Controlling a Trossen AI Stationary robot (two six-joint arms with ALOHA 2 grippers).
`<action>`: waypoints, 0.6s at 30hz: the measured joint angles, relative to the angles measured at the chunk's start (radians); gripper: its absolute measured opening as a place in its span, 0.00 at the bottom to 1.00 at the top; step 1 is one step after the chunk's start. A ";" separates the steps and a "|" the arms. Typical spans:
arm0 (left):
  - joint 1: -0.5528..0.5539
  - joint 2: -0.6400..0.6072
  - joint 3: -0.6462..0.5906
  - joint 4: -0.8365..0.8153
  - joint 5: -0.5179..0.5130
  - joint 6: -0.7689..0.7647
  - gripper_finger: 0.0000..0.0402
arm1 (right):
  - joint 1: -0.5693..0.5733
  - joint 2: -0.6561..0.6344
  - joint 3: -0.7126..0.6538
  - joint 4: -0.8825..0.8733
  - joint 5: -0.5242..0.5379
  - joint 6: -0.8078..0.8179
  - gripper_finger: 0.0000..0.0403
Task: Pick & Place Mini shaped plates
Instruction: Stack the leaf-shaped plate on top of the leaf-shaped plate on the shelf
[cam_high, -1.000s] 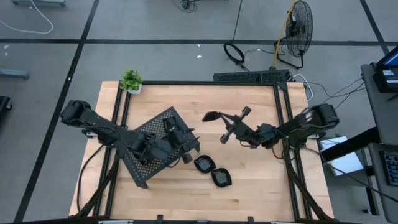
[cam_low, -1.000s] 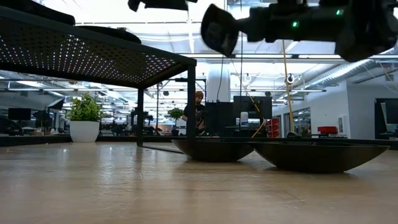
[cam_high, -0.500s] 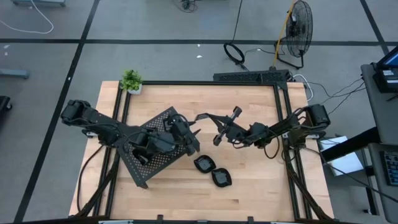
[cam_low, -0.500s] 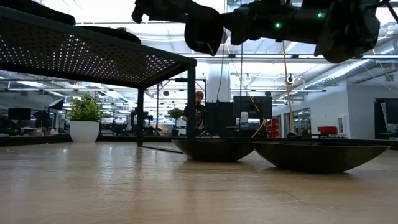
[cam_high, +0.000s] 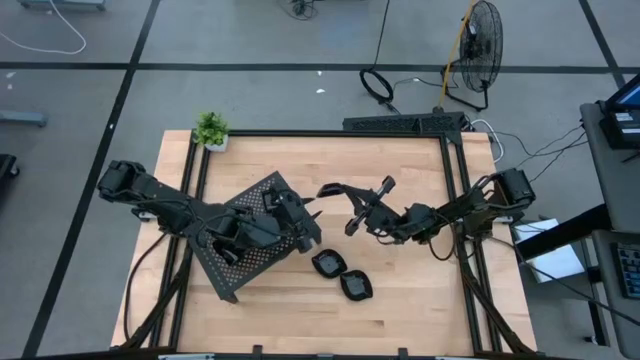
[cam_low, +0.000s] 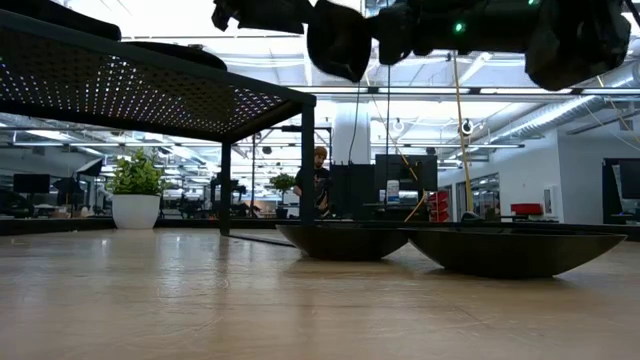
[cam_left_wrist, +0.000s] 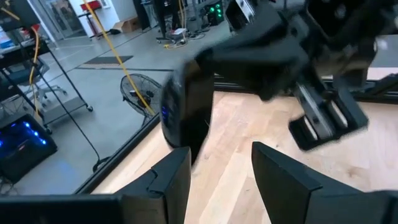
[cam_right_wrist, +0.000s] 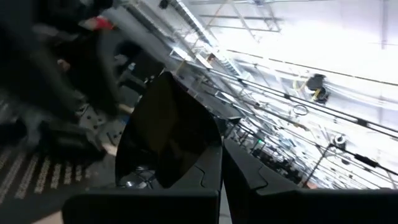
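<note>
- The right claw (cam_high: 338, 193) is pinched shut on a mini shaped plate (cam_high: 333, 189), held in the air above the middle of the worktop (cam_high: 400, 300), out toward 9 o'clock from the right arm's base.
- In the right wrist view that held plate (cam_right_wrist: 168, 134) stands on edge between the two dark fingers (cam_right_wrist: 205, 177), glossy and roughly leaf-like.
- The left claw (cam_high: 305, 225) has its fingers spread apart with nothing visibly between them; it sits at the 3 o'clock edge of the perforated tray (cam_high: 250, 255).
- In the left wrist view the spread fingers (cam_left_wrist: 171, 180) frame the right arm's claw and its plate (cam_left_wrist: 183, 118) just ahead.
- Two more mini shaped plates lie flat on the worktop at about 5 o'clock from the left claw: one (cam_high: 327, 264) near the tray's corner, the other (cam_high: 356, 286) touching or just beside it, toward 4 o'clock.
- In the low view these two dishes (cam_low: 342, 240) (cam_low: 510, 250) rest on the wood, and the held plate (cam_low: 338, 40) hangs above them.
- A small potted plant (cam_high: 210, 130) stands at the worktop's 11 o'clock corner.
</note>
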 joint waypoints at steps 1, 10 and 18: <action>-0.003 0.000 0.000 0.000 0.000 0.004 0.44 | 0.005 -0.004 0.000 0.002 0.007 0.000 0.00; 0.022 0.000 0.000 0.000 0.001 0.004 0.44 | 0.055 -0.001 0.000 0.001 0.007 0.058 0.00; 0.044 0.000 0.000 0.000 0.003 -0.011 0.41 | 0.072 -0.002 0.000 0.001 0.007 0.059 0.00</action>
